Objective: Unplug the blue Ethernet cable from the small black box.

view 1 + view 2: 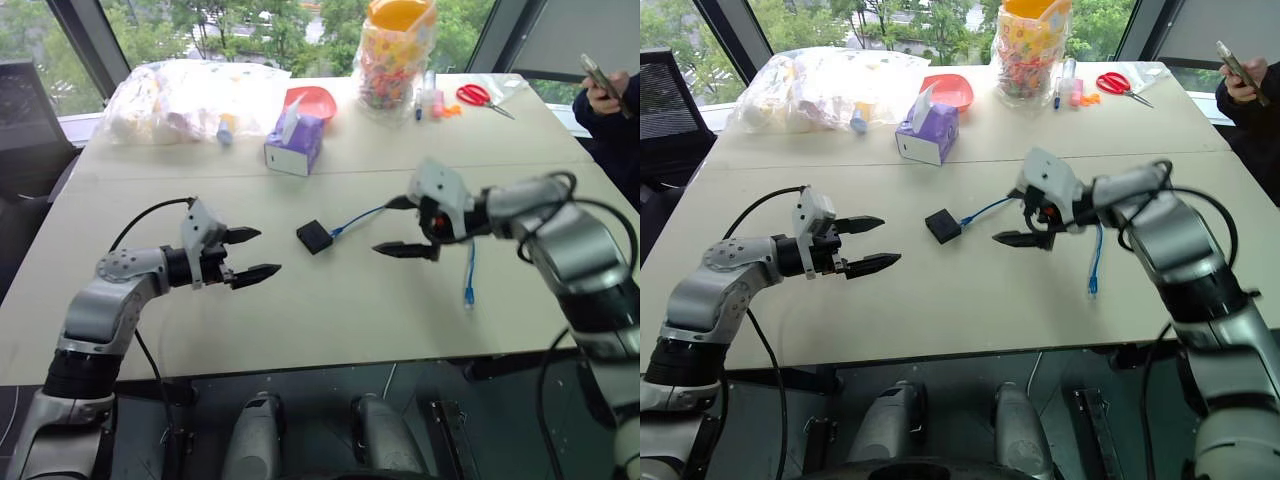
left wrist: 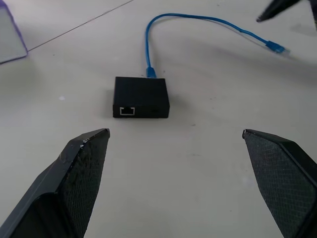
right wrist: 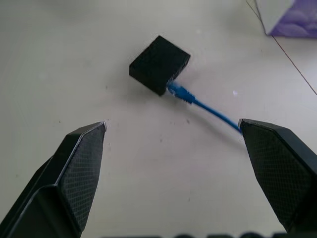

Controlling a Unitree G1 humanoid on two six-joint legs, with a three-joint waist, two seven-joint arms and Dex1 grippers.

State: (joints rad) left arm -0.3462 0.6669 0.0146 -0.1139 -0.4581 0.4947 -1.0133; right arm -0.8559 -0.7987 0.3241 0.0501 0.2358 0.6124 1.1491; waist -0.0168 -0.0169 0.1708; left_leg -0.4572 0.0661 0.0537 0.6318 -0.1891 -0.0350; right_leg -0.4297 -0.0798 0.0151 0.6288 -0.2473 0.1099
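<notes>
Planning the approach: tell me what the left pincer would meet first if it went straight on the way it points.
Probably the small black box: it lies dead ahead of the open left pincer, empty port facing it, bare table between. Depth is uncertain.

Silver-grey arms (image 1: pixel 110 300), black cables, white wrist housings, textured black fingers (image 2: pixel 81 173).

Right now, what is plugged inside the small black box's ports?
The blue Ethernet cable is plugged into the far side of the small black box. The port facing the left pincer is empty. How deep the plug sits is hidden.
</notes>
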